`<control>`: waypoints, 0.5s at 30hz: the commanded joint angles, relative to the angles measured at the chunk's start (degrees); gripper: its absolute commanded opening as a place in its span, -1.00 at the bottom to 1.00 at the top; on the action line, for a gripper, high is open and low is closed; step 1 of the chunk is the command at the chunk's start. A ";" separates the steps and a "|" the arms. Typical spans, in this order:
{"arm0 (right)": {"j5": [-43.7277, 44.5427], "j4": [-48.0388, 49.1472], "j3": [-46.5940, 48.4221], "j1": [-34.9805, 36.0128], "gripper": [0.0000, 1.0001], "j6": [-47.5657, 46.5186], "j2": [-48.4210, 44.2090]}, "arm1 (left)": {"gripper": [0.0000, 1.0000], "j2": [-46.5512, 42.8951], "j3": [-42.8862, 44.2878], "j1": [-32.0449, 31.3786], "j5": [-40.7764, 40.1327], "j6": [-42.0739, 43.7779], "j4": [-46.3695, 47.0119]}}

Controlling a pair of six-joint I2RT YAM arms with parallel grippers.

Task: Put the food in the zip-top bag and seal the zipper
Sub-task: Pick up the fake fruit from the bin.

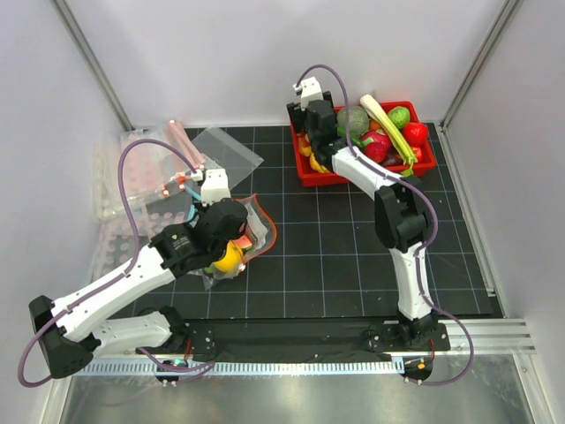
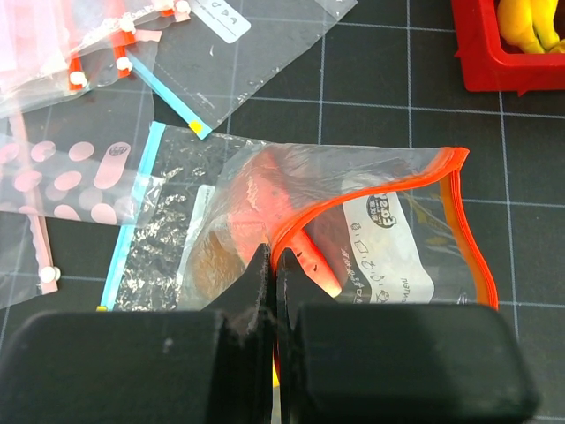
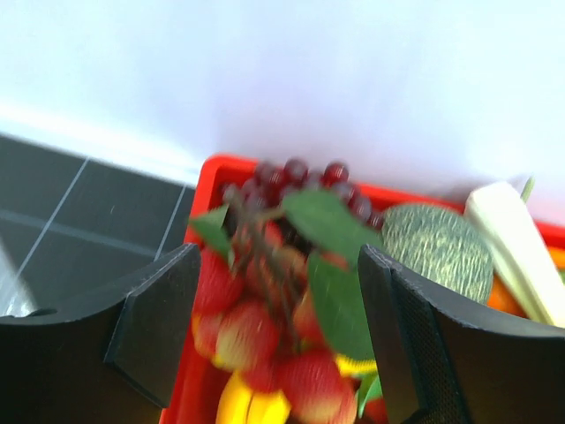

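The clear zip-top bag point(image 1: 258, 225) is held up over the black mat with its red-orange zipper point(image 2: 380, 181) bowed open. My left gripper point(image 2: 274, 261) is shut on the zipper strip at the bag's near-left corner; it also shows in the top view point(image 1: 231, 231). Inside the bag I see a red watermelon wedge point(image 2: 265, 199) and a dark-orange piece point(image 2: 212, 261). A yellow round fruit point(image 1: 228, 258) shows under the gripper in the top view. My right gripper point(image 3: 282, 327) is open and empty above the left end of the red bin point(image 1: 353, 175).
The bin point(image 3: 207, 177) holds red fruits point(image 3: 265, 344), a grape bunch point(image 3: 296, 177), a green melon point(image 3: 437, 247), a celery stalk point(image 1: 388, 128) and more. Clear bags with pink strips point(image 1: 141, 177) and a blue-strip bag point(image 2: 150, 247) lie at the back left.
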 commanded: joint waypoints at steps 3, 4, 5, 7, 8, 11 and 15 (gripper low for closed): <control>0.60 -1.00 12.43 -0.86 0.57 -2.06 7.38 | -1.00 -0.35 1.27 -0.13 0.62 -0.43 1.34; 0.78 -1.09 13.32 -1.12 0.50 -1.88 8.26 | -1.00 -0.52 1.27 -0.13 0.62 -0.43 1.34; 1.04 -1.17 14.28 -1.12 0.45 -1.62 9.14 | -1.00 -0.53 1.18 -0.13 0.53 -0.34 1.34; 1.04 -1.79 16.74 -1.38 0.26 -0.04 11.25 | -0.99 -0.79 1.27 -0.22 0.44 -0.43 1.34; 0.95 -1.79 16.75 -1.38 0.19 -0.04 11.78 | -1.00 -0.88 1.18 -0.22 0.44 -0.43 1.34; 1.04 -1.61 16.75 -1.47 -0.37 1.19 12.14 | -1.00 -0.62 1.27 -0.22 0.79 -0.43 1.25; 2.62 -0.83 13.96 -1.47 -0.98 2.95 9.25 | -1.00 0.00 1.44 -0.22 0.97 -0.43 1.25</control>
